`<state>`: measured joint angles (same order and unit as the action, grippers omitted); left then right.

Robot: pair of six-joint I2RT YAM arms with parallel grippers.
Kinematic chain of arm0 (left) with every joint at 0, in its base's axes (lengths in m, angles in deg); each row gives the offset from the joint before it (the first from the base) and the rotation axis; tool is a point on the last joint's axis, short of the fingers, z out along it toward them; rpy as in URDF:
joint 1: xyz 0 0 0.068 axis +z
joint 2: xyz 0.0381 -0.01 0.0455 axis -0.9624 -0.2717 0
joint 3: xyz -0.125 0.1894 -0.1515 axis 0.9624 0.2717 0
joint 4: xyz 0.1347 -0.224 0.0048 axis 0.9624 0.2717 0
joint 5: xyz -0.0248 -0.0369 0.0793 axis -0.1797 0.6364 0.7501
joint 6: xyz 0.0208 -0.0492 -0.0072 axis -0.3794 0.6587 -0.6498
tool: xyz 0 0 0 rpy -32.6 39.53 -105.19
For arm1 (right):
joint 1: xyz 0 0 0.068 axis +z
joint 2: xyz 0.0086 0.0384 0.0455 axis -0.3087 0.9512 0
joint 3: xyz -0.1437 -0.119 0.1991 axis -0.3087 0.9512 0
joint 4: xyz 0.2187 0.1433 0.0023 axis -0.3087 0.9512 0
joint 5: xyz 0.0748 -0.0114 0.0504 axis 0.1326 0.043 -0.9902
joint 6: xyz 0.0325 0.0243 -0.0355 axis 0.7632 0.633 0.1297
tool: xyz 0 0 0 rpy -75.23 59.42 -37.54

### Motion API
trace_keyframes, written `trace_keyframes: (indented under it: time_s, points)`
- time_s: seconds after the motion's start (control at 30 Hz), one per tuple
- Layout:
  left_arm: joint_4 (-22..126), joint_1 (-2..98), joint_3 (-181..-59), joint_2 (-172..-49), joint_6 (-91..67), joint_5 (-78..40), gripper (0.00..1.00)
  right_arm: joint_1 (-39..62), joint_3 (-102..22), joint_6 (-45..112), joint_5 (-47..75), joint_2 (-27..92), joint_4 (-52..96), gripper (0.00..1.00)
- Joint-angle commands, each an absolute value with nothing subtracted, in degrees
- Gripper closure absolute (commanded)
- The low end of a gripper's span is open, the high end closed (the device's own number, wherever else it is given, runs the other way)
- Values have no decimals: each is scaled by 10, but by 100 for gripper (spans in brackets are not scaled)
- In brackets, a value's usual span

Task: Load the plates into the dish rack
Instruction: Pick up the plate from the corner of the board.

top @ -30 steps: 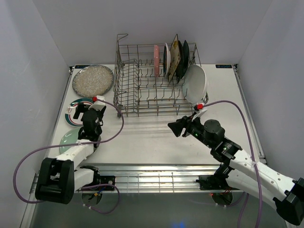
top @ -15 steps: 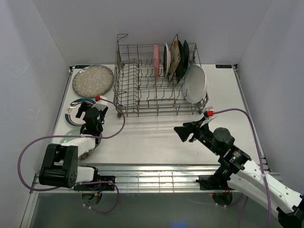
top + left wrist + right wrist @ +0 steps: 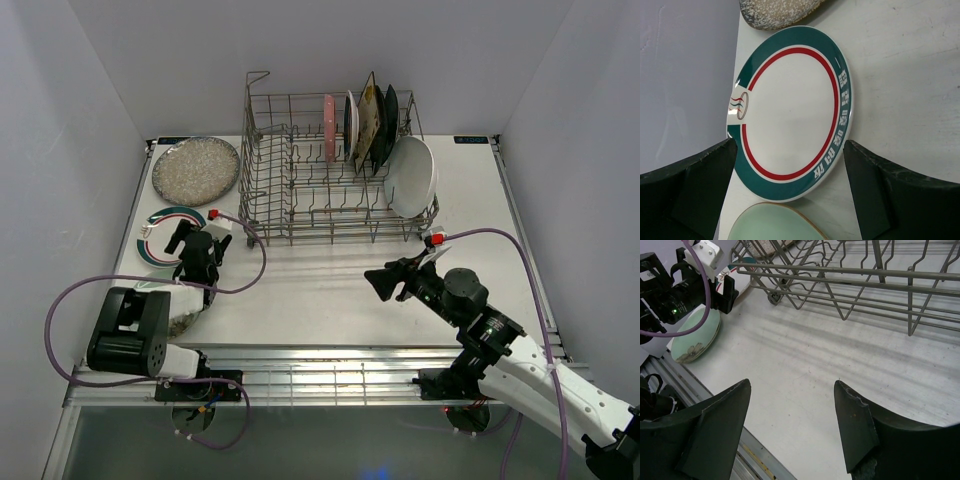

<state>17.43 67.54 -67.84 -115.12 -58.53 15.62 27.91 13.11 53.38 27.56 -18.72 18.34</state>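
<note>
**Right arm backs off the rack; left lines up the next plate**

On the left, the left arm has lowered its gripper over the past second, and the left fingers point(image 3: 700, 175) now hover above the teal-rimmed plate point(image 3: 790, 105). They are spread wide to either side of it and hold nothing. This plate lies flat on the worktop point(image 3: 320, 290). The speckled plate point(image 3: 195, 168) sits beyond it, and the pale green plate point(image 3: 772, 225) is just nearer and partly under the arm. These 3 plates have not moved, so they are still to be loaded.

In the middle, the dish rack point(image 3: 300, 215) holds upright plates at its right end. They overlap, so the count is probably 5. The white oval plate point(image 3: 410, 175) leans at the rack's right end.

On the right, the right fingers point(image 3: 720, 420) have drawn back from the rack's front and spread wider. They are empty above bare worktop. That arm looks finished with its delivery, and the teal-rimmed plate seems the next pick.
</note>
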Motion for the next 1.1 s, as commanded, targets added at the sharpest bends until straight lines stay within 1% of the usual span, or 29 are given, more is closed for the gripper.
trace_keyframes:
  time_s: [0.0,0.47,0.5,0.6,0.63,0.7,1.0,1.07]
  points:
    - [165,679,-676,-1161,-595,144,2,282,135,535,279,-187,164,27]
    - [167,683,-697,-1241,-609,136,3,282,142,539,282,-186,155,26]
    - [167,683,-699,-1250,-611,138,4,282,142,540,281,-187,155,26]
    - [168,686,-708,-1264,-618,134,16,283,143,541,284,-191,156,26]
    - [168,688,-709,-1266,-620,132,21,282,144,542,285,-193,158,26]
    - [171,690,-709,-1265,-620,127,27,283,145,542,286,-195,160,26]
    - [185,694,-696,-1238,-627,98,52,282,144,545,287,-199,161,26]
    - [194,694,-696,-1234,-631,91,55,282,143,546,285,-199,161,27]
